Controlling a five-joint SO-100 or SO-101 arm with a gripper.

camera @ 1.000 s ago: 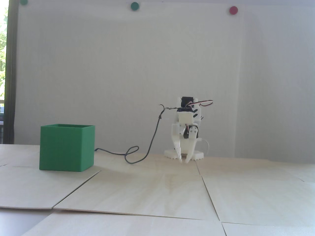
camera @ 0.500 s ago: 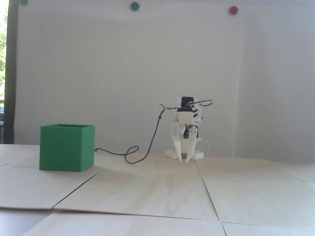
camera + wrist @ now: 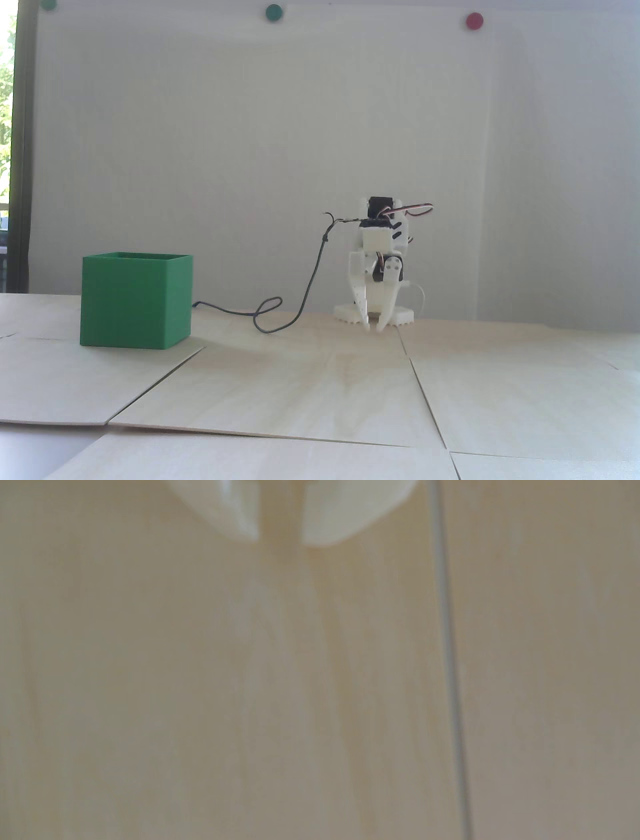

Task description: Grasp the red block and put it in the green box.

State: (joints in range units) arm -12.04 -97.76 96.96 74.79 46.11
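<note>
The green box (image 3: 135, 300) stands on the wooden table at the left of the fixed view, and its inside is hidden from here. The red block shows in neither view. The white arm is folded low at the back centre, well to the right of the box. Its gripper (image 3: 374, 327) points down, just above the table in front of its base. The gripper (image 3: 280, 539) enters the blurred wrist view from the top edge. Only a narrow slit separates its white fingertips (image 3: 235, 511), and nothing is between them.
A dark cable (image 3: 310, 280) loops over the table from the arm toward the box. The table is made of wooden panels with seams (image 3: 448, 653). Green dots (image 3: 273, 12) and a red dot (image 3: 474, 20) are stuck on the white wall behind.
</note>
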